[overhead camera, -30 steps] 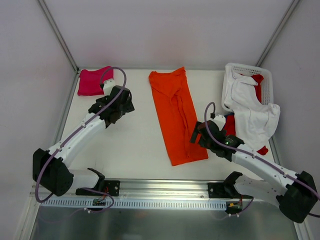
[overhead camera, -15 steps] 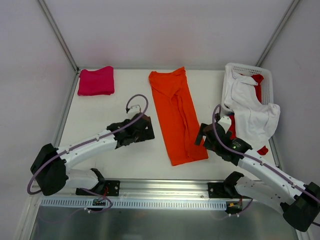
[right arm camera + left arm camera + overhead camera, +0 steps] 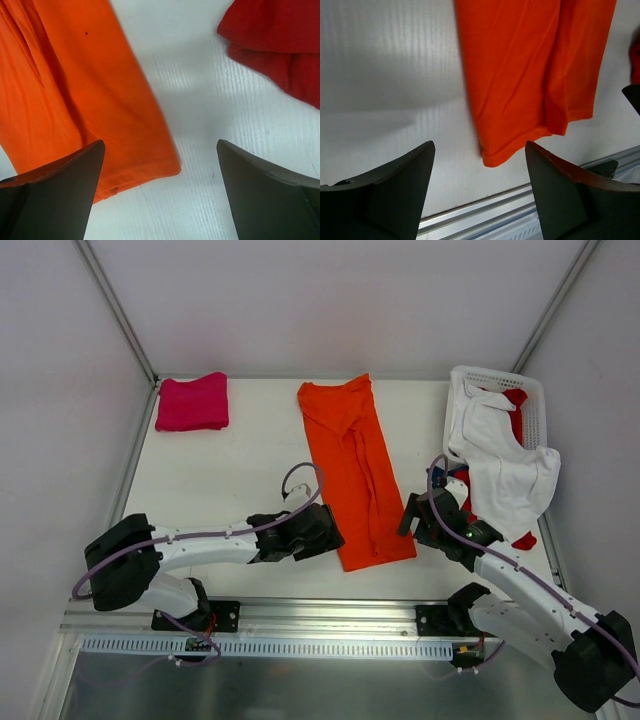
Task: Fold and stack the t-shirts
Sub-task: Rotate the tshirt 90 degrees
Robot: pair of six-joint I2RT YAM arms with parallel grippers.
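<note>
Orange t-shirt (image 3: 355, 470), folded narrow, lying lengthwise at mid surface (image 3: 230, 480).
Left hand (image 3: 479, 150) and right hand (image 3: 160, 146), both spread wide and empty, flank its near hem corners; pink t-shirt (image 3: 191, 402) sits folded at the far-left corner.

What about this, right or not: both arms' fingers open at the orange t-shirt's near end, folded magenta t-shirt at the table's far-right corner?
One thing is off. The top external view shows the folded magenta t-shirt at the table's far-left corner; the white slotted basket sits far right. The rest holds: the left fingers and right fingers are open at the orange t-shirt's near end.
</note>
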